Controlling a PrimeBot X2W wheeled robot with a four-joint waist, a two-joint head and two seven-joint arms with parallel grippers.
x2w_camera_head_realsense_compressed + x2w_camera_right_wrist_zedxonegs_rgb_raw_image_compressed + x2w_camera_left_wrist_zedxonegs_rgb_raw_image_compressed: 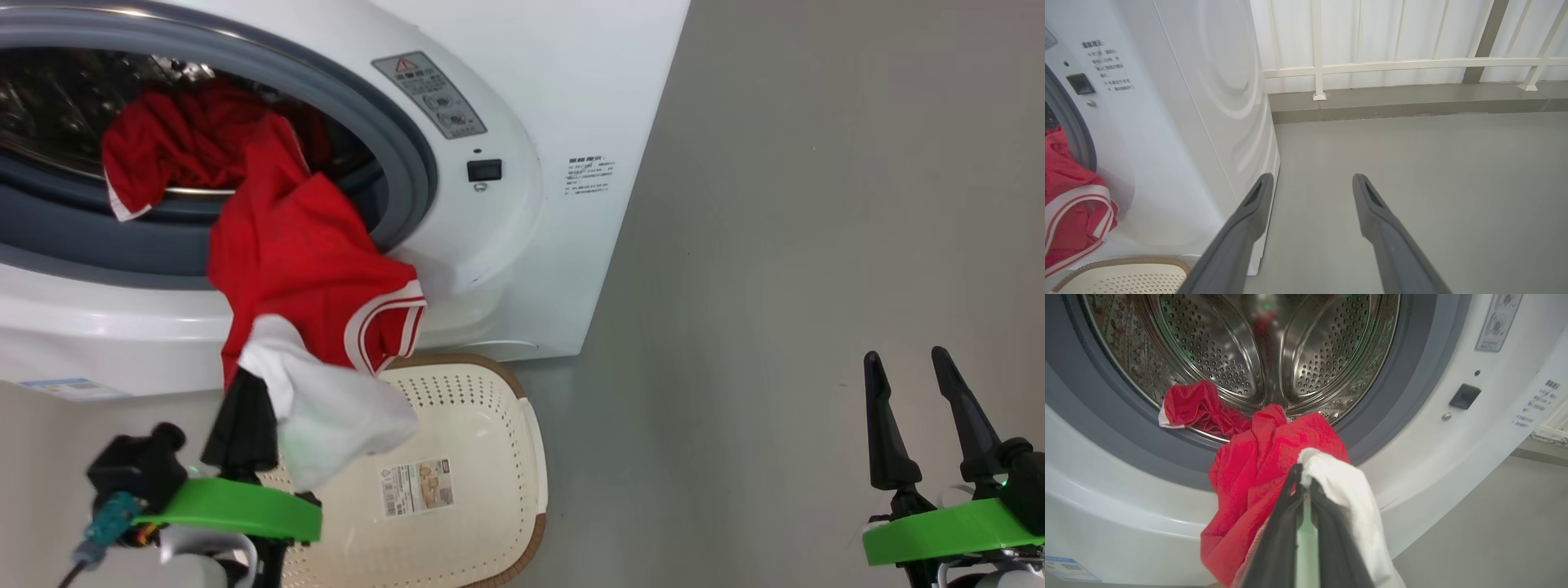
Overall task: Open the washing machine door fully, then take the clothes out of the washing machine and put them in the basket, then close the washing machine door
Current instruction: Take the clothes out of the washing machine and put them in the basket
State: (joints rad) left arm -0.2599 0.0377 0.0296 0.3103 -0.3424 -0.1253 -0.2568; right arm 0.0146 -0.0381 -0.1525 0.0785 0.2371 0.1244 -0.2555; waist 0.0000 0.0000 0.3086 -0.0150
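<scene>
The washing machine looms large, a white box filling the head view from nine o'clock round to one; its mouth gapes, a grey rubber ring circling the steel drum; grey floor runs off towards three o'clock; in the right wrist view a white railing crosses at twelve.

Now the clothes, bright red; one bunch lies in the drum's mouth at ten o'clock, and the rest spills over the ring and down the white front towards six; a white panel at the lower end hangs over the basket.

The basket, cream with a brown rim, sits on the floor at six o'clock, just beside the foot of the machine; a paper label lies inside it.

At seven o'clock is the left hand; its fingers are pinched tight on that white panel, and in its own wrist view the white cloth drapes over one finger.

At four o'clock is the right hand; its fingers are spread wide with nothing between them, over bare floor, clear of the clothes.

On the machine's front, a warning sticker shows at twelve, and a small black latch slot sits just below it.
</scene>
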